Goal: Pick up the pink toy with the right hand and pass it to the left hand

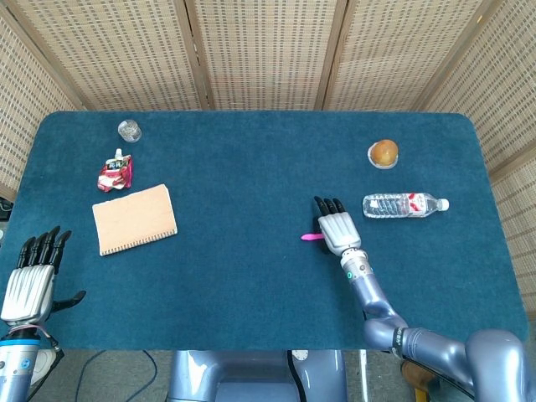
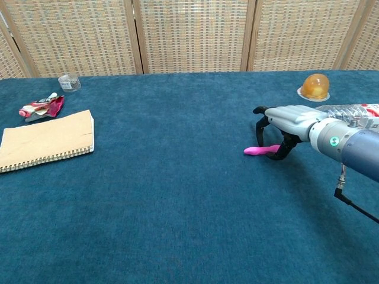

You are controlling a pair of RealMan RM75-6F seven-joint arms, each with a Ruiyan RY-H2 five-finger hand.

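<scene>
The pink toy [image 1: 311,237] [image 2: 257,151] lies flat on the blue table, right of centre. My right hand [image 1: 338,228] [image 2: 286,117] arches over its right end, palm down. Its dark fingers curl down towards the cloth, and the thumb tip touches the toy's right end. The fingers stand apart from the thumb and the toy still rests on the table. My left hand [image 1: 32,280] hovers off the table's front left corner with fingers spread and nothing in it. Only the head view shows it.
A water bottle [image 1: 404,205] [image 2: 357,109] lies just right of the right hand, with an orange bun [image 1: 383,152] [image 2: 314,86] behind it. At the left are a tan notebook [image 1: 134,219] [image 2: 46,141], a crumpled red wrapper [image 1: 115,173] [image 2: 41,107] and a small glass [image 1: 129,130] [image 2: 69,83].
</scene>
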